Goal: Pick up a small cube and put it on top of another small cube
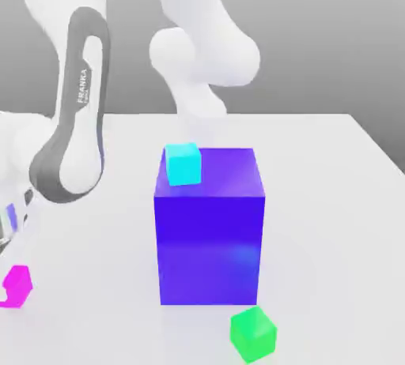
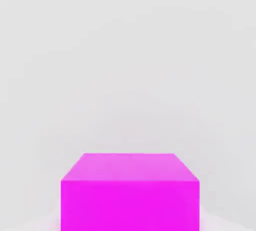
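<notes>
At exterior view's left: end effector [image 1: 8, 292] closed on magenta cube [image 2: 130, 205], open table [image 2: 125, 65] beyond.

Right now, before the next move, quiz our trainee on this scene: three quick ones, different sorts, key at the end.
1. True or false: the cyan cube is on top of the large blue block.
2. Which shows in the hand view? A) cyan cube B) magenta cube C) large blue block
3. Fill in: the green cube lies nearer the exterior view's ____ (left/right) edge than the magenta cube does.

Key: 1 true; 2 B; 3 right
</notes>
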`<action>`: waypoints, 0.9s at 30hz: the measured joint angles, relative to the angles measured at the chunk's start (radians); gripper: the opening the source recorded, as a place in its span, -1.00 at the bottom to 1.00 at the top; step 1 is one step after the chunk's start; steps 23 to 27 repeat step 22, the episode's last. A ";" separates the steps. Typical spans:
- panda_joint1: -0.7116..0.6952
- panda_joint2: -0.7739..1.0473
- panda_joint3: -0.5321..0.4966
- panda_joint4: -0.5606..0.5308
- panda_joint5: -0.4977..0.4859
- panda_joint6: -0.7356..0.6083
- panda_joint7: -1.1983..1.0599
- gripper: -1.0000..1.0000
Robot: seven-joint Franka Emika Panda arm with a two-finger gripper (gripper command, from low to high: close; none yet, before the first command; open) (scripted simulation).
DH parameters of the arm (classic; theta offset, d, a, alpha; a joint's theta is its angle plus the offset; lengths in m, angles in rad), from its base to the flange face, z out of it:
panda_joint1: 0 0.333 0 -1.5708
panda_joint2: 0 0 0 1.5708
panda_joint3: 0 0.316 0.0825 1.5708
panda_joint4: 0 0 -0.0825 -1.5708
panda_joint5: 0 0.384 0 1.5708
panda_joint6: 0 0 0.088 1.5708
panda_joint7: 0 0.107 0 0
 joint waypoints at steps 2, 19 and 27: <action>0.049 -0.034 0.051 -0.017 -0.026 -0.015 -0.037 -1.00; 0.393 -0.025 0.342 -0.103 -0.254 0.066 -0.234 1.00; 0.393 -0.025 0.342 -0.103 -0.254 0.066 -0.234 1.00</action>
